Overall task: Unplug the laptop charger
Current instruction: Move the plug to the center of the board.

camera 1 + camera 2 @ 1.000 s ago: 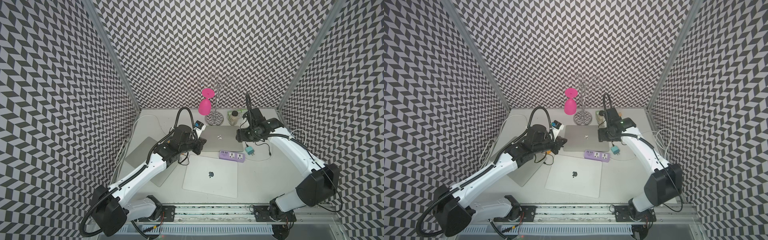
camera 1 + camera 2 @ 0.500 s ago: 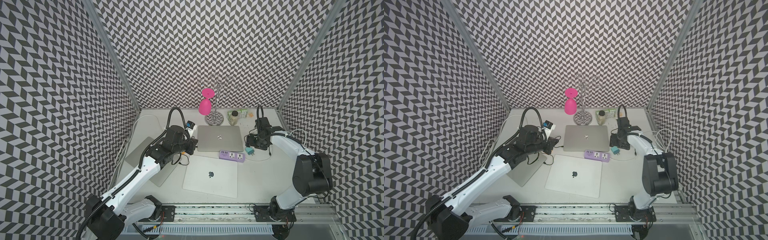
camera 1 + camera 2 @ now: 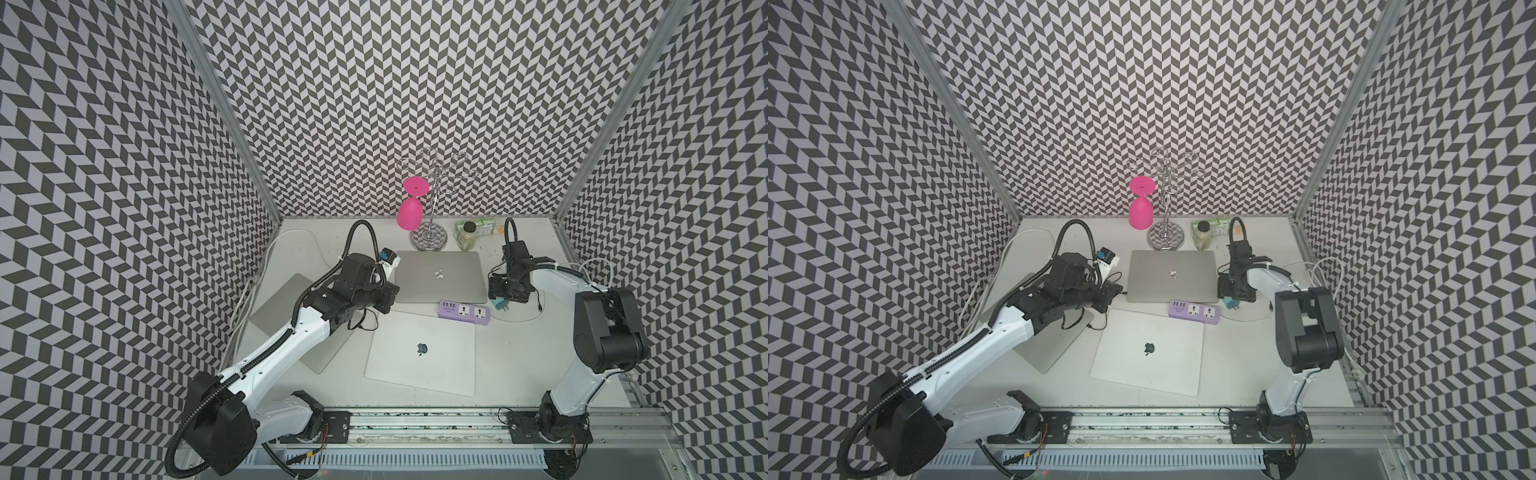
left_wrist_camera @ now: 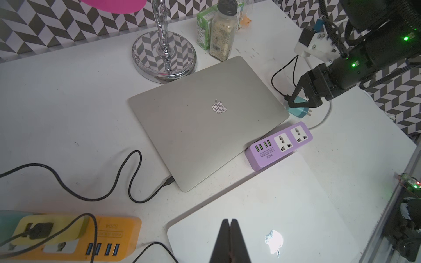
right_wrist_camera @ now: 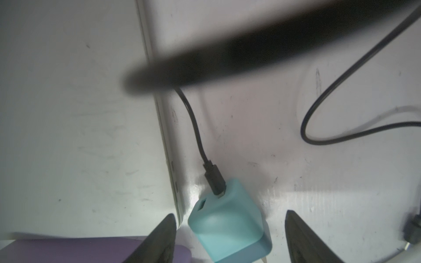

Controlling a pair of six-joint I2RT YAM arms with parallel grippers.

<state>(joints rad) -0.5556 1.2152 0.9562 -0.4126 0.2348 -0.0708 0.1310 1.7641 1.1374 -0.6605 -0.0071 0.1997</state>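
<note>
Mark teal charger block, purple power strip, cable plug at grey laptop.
teal charger block (image 5: 227, 218), right wrist view, top face.
purple power strip (image 4: 288, 137), left wrist view, top face between sockets.
cable plug (image 4: 169, 181), left wrist view, connector body.

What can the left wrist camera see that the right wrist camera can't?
Only the left wrist view shows the yellow power strip, the chrome stand, the spice jar, the white laptop and the shut left gripper. Only the right wrist view shows the empty second port on the teal charger. Both show that charger with its black cable plugged in, the purple power strip beside it, and the open right gripper straddling it.
</note>
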